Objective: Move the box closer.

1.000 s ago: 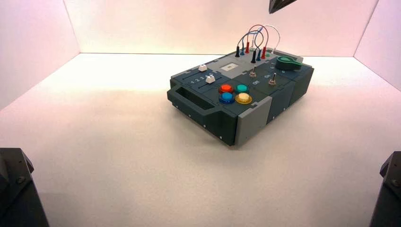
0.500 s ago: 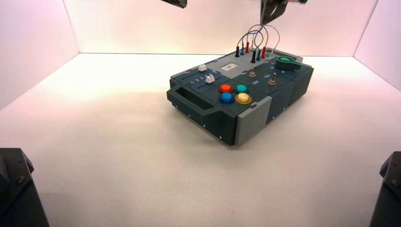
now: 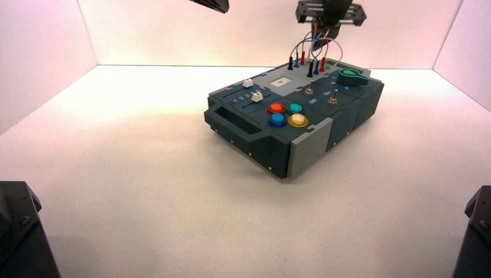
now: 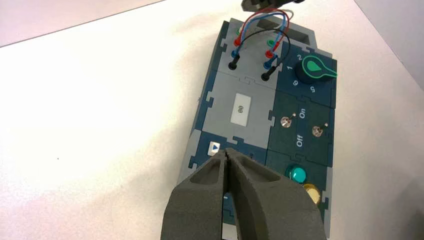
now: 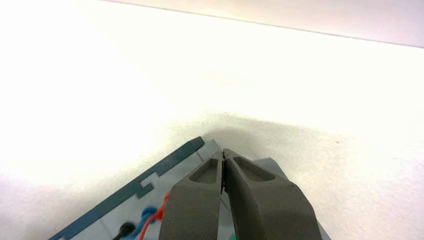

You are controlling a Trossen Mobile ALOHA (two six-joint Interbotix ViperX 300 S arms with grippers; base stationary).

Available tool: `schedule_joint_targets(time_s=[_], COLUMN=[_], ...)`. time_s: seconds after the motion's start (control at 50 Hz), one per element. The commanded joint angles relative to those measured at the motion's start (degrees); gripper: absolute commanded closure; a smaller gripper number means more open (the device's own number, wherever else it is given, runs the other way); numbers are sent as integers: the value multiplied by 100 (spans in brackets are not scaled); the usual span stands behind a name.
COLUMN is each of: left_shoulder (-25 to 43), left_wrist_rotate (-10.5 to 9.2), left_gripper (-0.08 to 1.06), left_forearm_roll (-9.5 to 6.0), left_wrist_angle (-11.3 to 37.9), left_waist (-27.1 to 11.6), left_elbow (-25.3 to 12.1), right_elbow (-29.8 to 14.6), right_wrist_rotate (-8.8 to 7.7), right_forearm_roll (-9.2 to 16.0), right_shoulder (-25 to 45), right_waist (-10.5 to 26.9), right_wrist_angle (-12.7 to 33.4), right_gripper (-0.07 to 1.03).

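Note:
The box [image 3: 292, 119] lies on the white floor, right of centre, turned at an angle, its side handle [image 3: 231, 120] facing front-left. It bears four coloured round buttons [image 3: 287, 114], two toggle switches [image 3: 321, 94], a green knob [image 3: 352, 76] and looped wires [image 3: 312, 49]. My right gripper [image 3: 323, 30] hangs shut just behind the wires at the box's far end; in the right wrist view it [image 5: 223, 152] is over the box's far corner [image 5: 190, 150]. My left gripper [image 4: 227, 152] is shut and empty, above the box [image 4: 250, 107] near its white sliders.
White walls enclose the floor on three sides. Black angular blocks stand at the front left [image 3: 20, 231] and front right [image 3: 475, 231] corners. Part of the left arm [image 3: 211, 4] shows at the top edge.
My right gripper has come down behind the wires at the box's far end. Part of the left arm has appeared at the top. The box stays put.

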Motion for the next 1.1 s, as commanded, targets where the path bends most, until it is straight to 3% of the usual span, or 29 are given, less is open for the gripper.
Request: schedule_joint_targets(time_s=[0.02,0.24,0.52,0.66,1.1], left_shoulder=[-70,290,949,1362,2566], left_wrist_rotate=[35,308,527,729,958], left_gripper=[101,101,101,101,101], left_forearm_roll=[9,9,9,9,18], left_wrist_angle=[-18,-132,-466,-642,-659], left_waist=[-18,-9,-18,-18,35], left_elbow=[-9,-53,-281,-483,-1169], right_elbow=[-220,-466,-606,-642,-642], right_wrist_rotate=[-18,-18,-18,-18,-35], right_forearm_roll=[-26,-70,-79,-79,-79], right_shoulder=[-18,255,352,378,290], right_waist=[18,9,0,9,9], right_wrist_angle=[-35,-26,-9,26,158], right_gripper=[99,99,99,99,99])
